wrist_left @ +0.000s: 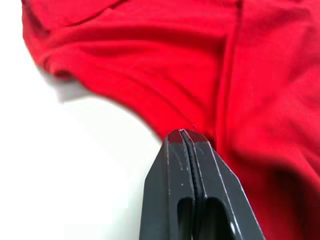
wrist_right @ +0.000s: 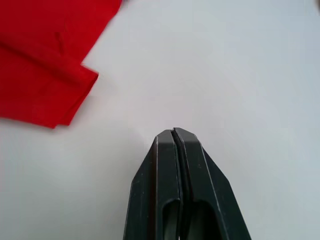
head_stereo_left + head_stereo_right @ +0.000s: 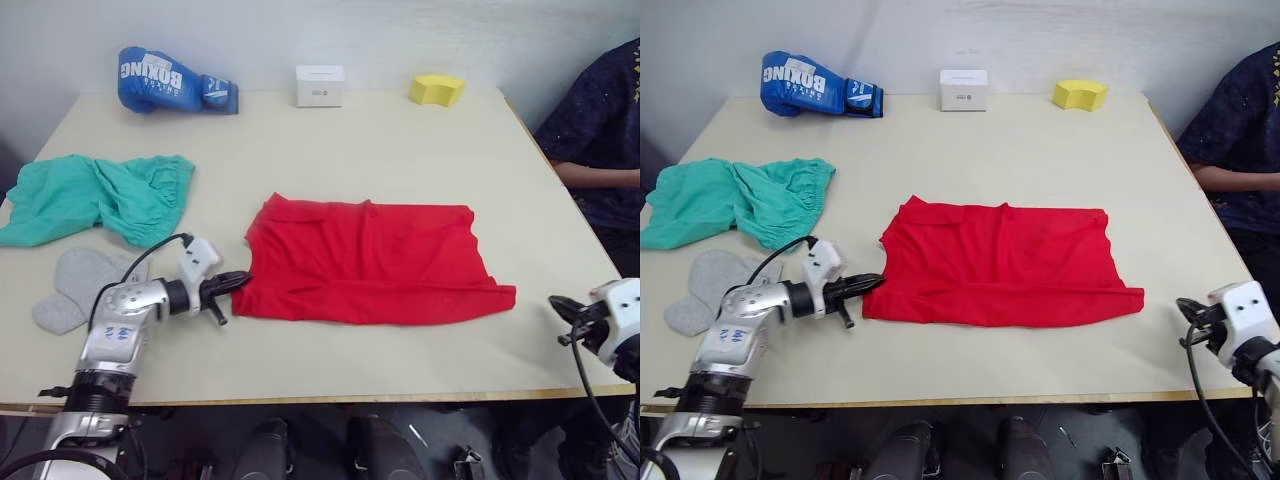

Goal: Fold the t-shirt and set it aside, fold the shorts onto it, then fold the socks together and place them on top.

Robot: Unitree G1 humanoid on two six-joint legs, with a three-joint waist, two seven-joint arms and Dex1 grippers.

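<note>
Left gripper [image 3: 240, 280]: the two black fingers are pressed together with nothing between them; in the left wrist view the tips [image 1: 183, 136] meet at the near left edge of the cloth, right at the hem, though actual contact cannot be told.

Right gripper [image 3: 560, 310]: its black fingers are also closed tight and empty, seen in the right wrist view [image 2: 173, 134] over bare table, near the front right edge and apart from the nearest corner of red cloth [image 2: 55, 80].

T-shirt: the bright red short-sleeved cloth t-shirt [image 3: 370, 260] lies flat in the middle of the table as a wide, roughly rectangular folded shape, its long side running left to right, with a pointed corner reaching out at the front right.

Shorts: the teal-green soft cloth shorts with the gathered waistband [image 3: 95, 195] lie crumpled at the left side of the table, well apart from the t-shirt.

Socks: the pair of small light grey knit ankle socks [image 3: 75, 285] lies just in front of the shorts near the left edge, partly overlapping, beside the left arm.

Table: a pale beige tabletop [image 3: 400, 150].

Far edge: a blue boxing glove with white lettering [image 3: 165, 80] at the left, a small white box [image 3: 320, 85] in the middle, a yellow sponge-like block [image 3: 436, 90] to the right.

Person: a dark blue patterned sleeve [image 3: 600, 130] at the right side of the table.
</note>
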